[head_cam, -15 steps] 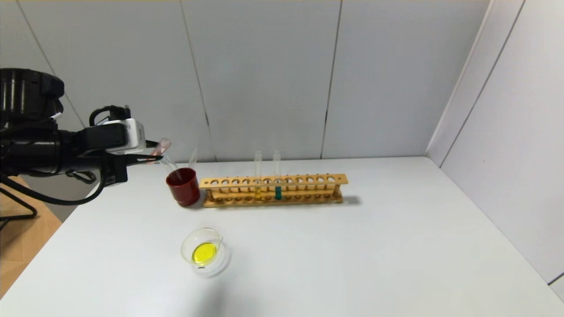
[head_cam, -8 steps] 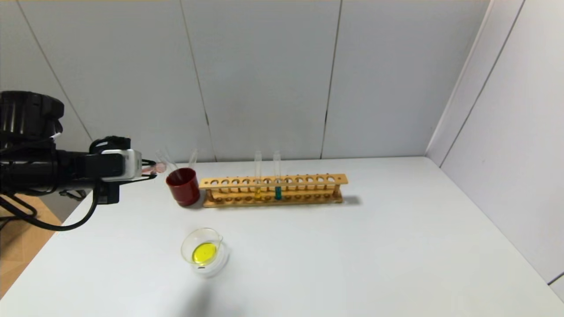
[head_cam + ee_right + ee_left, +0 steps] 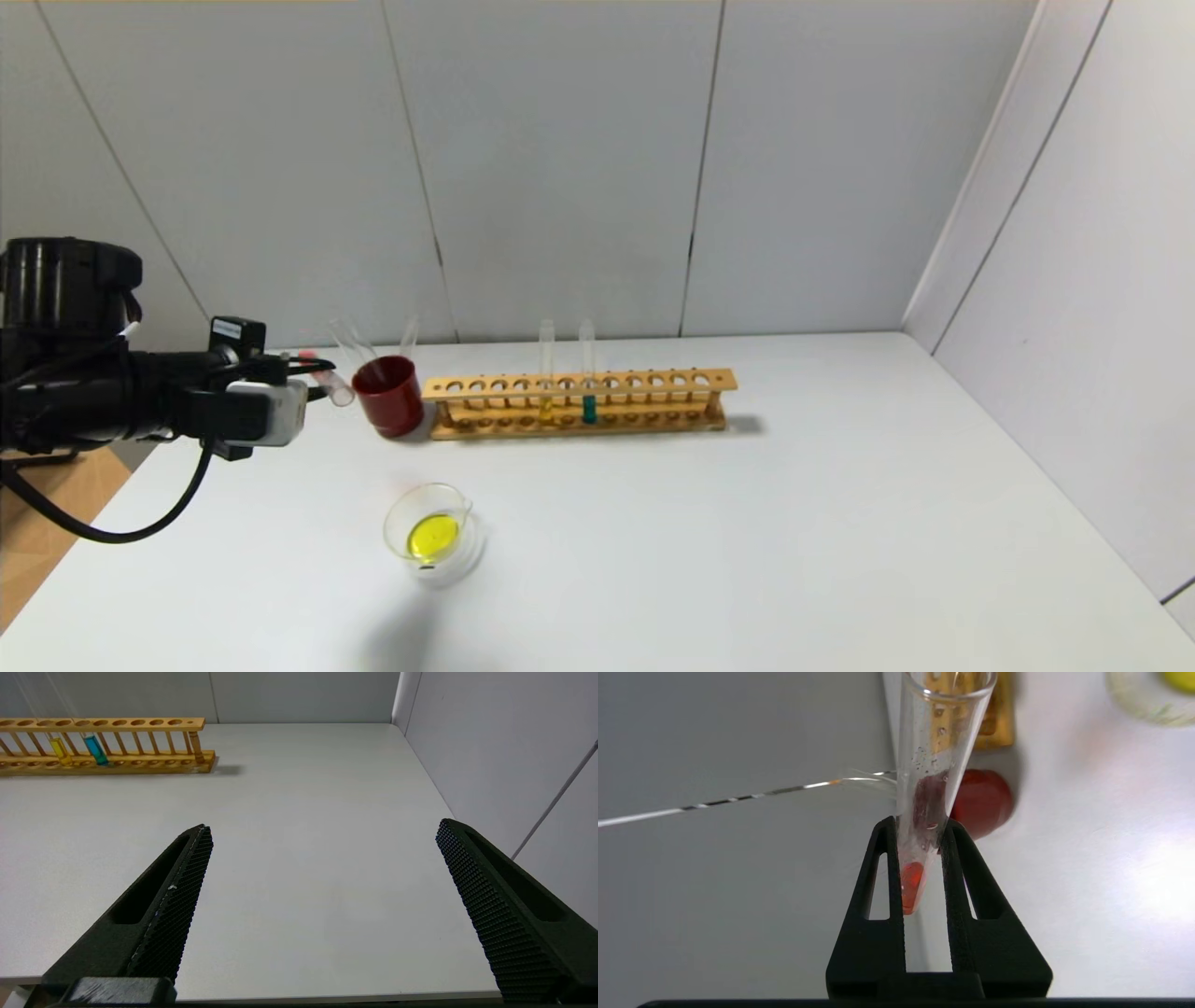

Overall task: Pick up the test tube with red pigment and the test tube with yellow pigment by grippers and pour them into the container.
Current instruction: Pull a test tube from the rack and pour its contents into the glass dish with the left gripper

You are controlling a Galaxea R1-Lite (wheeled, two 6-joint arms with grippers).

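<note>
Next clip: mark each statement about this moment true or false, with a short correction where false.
1. The left gripper clamps the slim clear glass test tube with red pigment. True.
2. The right gripper holds a tube. False: its jaws are wide apart and empty.
3. The low clear glass container holds yellow liquid. True.
4. The wooden rack holds four tubes. False: two, one yellow, one teal.
5. The dark red cup is empty. False: clear tubes lean in it.

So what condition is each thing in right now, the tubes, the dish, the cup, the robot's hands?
Left gripper: shut on the red tube.
Red tube: tilted, a little red liquid inside.
Glass dish: on the table, yellow liquid inside.
Red cup: upright, two clear tubes leaning in it.
Wooden rack: holds a yellow and a teal tube, upright.
Right gripper: open, empty.
</note>
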